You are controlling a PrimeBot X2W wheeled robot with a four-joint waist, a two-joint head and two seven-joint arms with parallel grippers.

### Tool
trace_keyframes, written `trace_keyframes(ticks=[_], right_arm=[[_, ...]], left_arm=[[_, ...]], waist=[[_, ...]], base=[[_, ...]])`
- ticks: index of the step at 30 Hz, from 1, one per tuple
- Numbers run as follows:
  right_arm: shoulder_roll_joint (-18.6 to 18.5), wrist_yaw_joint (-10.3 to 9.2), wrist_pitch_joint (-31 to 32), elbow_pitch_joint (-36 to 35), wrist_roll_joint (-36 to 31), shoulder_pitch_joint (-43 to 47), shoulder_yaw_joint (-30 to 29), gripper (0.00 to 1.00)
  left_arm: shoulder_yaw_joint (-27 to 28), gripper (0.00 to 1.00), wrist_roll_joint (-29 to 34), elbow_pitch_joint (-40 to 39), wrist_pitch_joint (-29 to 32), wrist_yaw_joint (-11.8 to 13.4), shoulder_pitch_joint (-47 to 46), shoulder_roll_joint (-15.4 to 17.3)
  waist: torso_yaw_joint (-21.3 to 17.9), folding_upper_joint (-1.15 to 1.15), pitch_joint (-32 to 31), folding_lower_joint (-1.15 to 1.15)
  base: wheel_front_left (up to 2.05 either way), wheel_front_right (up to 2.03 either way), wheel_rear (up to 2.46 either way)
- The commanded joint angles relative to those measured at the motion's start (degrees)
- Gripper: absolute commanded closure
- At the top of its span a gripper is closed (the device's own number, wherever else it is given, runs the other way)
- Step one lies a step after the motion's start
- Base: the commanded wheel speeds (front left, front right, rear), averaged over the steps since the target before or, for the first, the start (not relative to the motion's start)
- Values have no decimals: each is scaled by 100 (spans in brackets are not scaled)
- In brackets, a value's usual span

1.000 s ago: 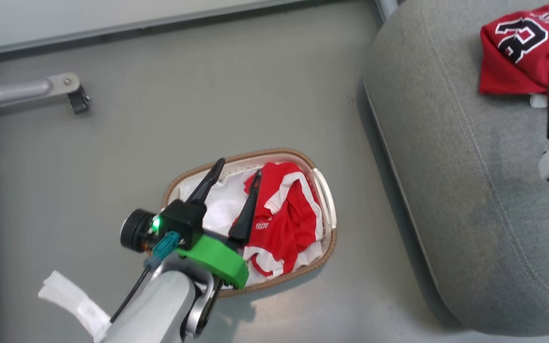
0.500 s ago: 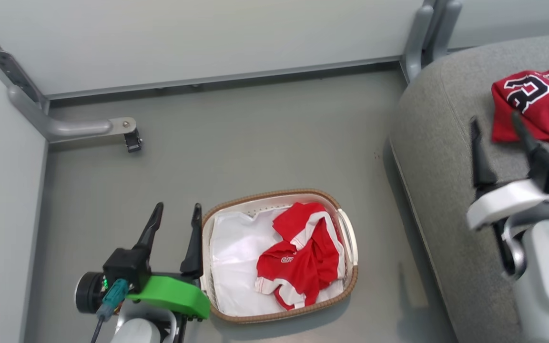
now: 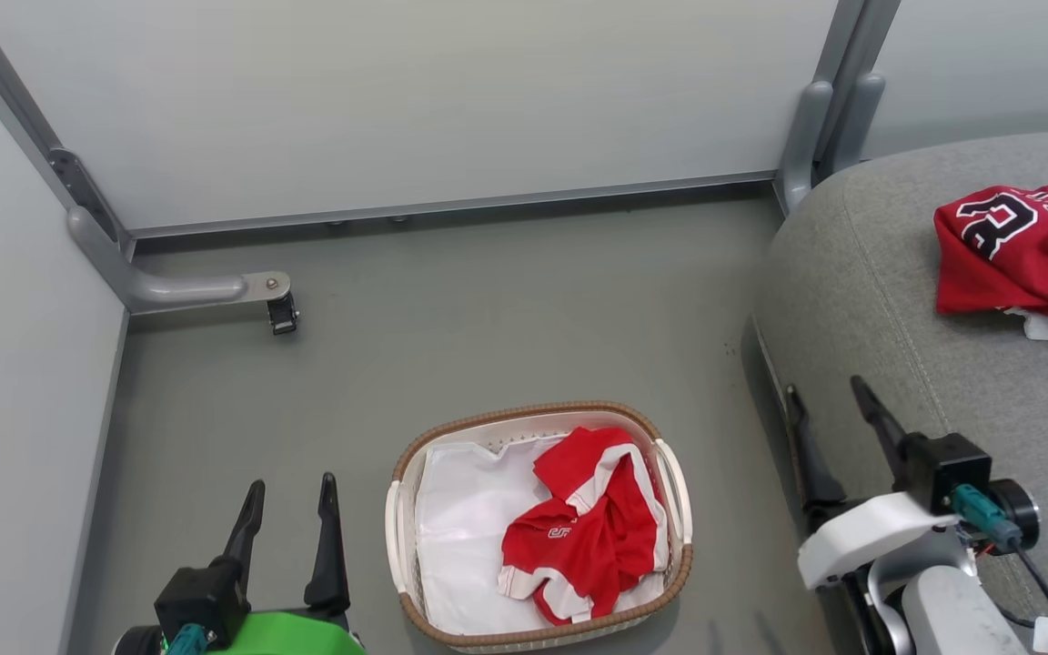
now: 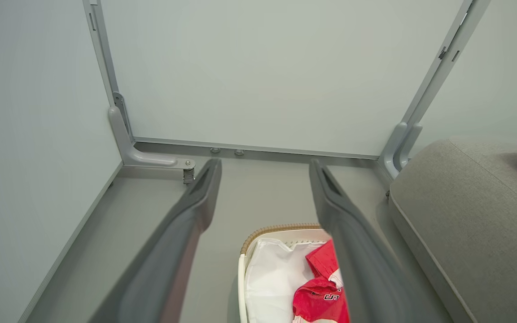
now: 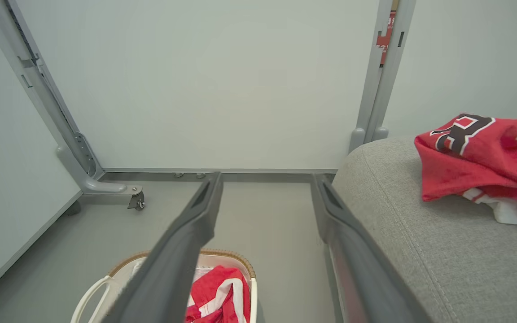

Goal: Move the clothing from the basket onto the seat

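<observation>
You are standing about halfway: one red jersey (image 3: 1024,259) is lying on seat (image 3: 870,300), second jersey (image 3: 588,537) is sitting crumpled in basket (image 3: 524,414) over white liner sheet (image 3: 460,528). Possibly nothing more is hiding under it, view is poor there. Your left gripper (image 3: 292,482) is hovering just beside basket, fingers spread, holding nothing. Your right gripper (image 3: 824,387) is hanging between basket and seat edge, also spread, empty.

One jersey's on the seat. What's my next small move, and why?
Probably swing the left gripper rightward and down over the red jersey in the basket. That gripper is open, empty and just beside the basket, while the right gripper, also open, sits by the seat, where the other jersey lies.
</observation>
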Motion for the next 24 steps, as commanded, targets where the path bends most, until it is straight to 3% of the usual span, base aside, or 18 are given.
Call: trace_keyframes(ticks=[1, 24], right_arm=[[-8, -8, -8, 4, 21, 91, 107, 0], [-10, -8, -7, 32, 107, 244, 300, 0]], left_arm=[[90, 0, 61, -12, -3, -48, 130, -30], [564, 0, 368, 44, -3, -373, 325, -236]], waist=[[-19, 0, -27, 0], [-19, 0, -182, 0]], base=[[0, 0, 0], [0, 0, 0]])
